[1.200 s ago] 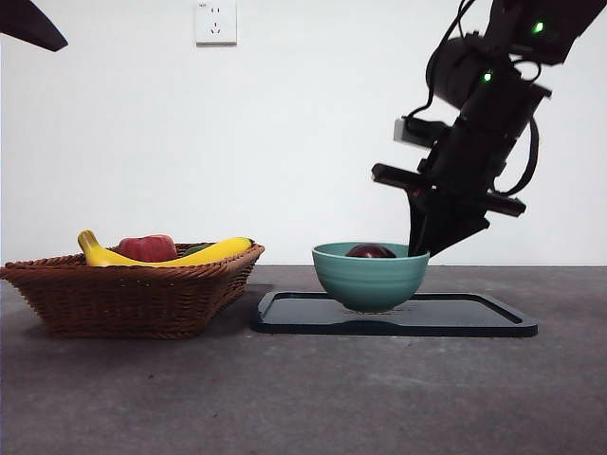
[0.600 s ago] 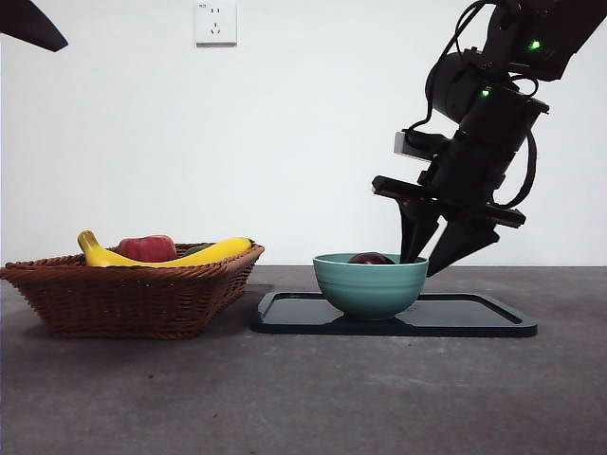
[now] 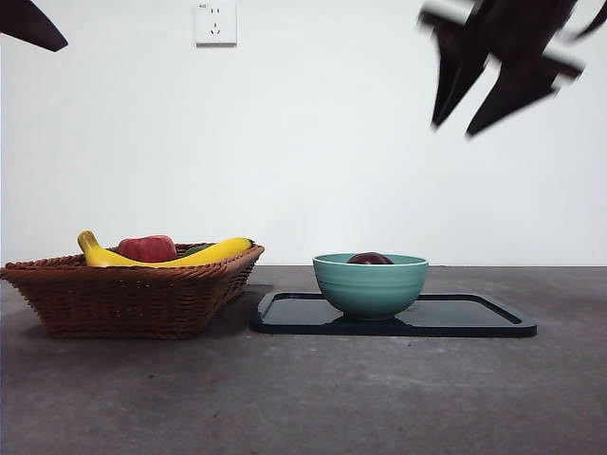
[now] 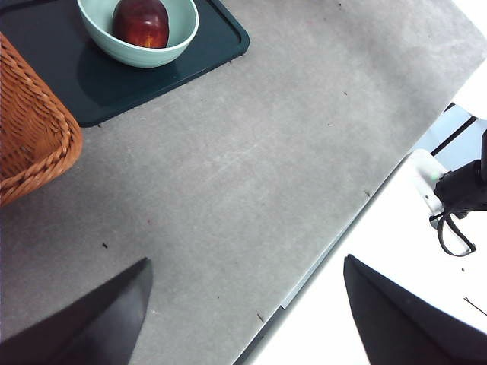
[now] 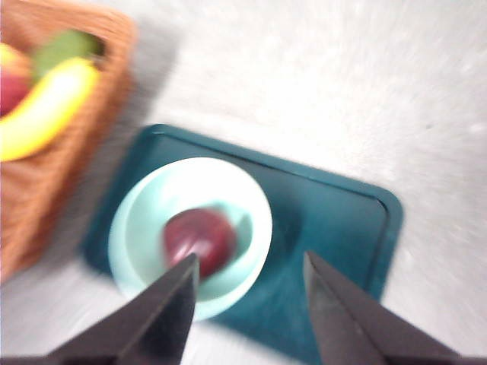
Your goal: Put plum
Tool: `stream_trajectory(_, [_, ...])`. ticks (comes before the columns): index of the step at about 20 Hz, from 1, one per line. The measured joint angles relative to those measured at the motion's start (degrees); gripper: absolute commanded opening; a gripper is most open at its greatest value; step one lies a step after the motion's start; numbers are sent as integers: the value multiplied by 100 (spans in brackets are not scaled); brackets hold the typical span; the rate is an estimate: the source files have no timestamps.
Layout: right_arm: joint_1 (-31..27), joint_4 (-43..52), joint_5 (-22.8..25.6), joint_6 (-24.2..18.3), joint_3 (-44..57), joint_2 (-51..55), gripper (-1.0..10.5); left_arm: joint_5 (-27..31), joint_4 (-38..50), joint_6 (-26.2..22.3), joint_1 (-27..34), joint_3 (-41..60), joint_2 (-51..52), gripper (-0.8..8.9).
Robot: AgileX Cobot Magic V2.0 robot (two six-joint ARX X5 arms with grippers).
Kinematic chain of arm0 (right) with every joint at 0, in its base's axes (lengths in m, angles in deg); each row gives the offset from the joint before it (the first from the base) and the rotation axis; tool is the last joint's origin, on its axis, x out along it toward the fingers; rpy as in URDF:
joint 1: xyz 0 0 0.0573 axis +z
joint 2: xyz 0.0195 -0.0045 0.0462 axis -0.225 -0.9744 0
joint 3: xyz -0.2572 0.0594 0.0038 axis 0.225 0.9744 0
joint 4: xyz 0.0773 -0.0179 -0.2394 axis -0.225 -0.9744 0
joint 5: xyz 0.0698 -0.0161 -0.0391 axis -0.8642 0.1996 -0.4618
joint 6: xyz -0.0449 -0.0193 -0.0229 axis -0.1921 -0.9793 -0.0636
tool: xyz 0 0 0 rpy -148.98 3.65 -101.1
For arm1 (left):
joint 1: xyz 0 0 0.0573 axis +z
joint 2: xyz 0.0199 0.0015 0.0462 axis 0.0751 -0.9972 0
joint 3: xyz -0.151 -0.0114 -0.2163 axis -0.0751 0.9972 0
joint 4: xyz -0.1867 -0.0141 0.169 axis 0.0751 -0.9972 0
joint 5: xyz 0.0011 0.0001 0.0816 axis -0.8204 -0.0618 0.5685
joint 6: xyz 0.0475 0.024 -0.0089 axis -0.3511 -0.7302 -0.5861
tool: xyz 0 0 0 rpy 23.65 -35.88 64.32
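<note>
The dark maroon plum (image 3: 370,258) lies inside the teal bowl (image 3: 370,284), only its top showing over the rim in the front view. The left wrist view shows the plum (image 4: 141,22) in the bowl (image 4: 179,39), and the blurred right wrist view shows the plum (image 5: 199,239) in the bowl (image 5: 137,228) from above. My right gripper (image 3: 479,114) hangs high above the bowl, motion-blurred, open and empty; its jaws frame the right gripper (image 5: 247,270) gap. My left gripper (image 4: 243,281) is open over bare table, away from the bowl.
The bowl stands on a dark tray (image 3: 474,318). A wicker basket (image 3: 133,294) to the left holds a banana (image 3: 204,253) and a red fruit (image 3: 147,248). The table edge (image 4: 335,236) runs close by the left gripper. A black arm tip (image 3: 28,24) shows at the top left corner.
The right gripper has risen quickly from the bowl's rim to high above it, open and empty. The plum stays in the bowl. The left arm has not moved.
</note>
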Motion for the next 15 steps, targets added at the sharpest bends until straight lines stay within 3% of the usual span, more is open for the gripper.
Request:
stream_trajectory(6, [2, -1078, -227, -122, 157, 1655, 221, 0, 72, 0, 0, 0, 0, 403])
stream_trajectory(15, [278, -1331, -1086, -74, 2131, 3888, 221, 0, 170, 0, 0, 0, 0, 403])
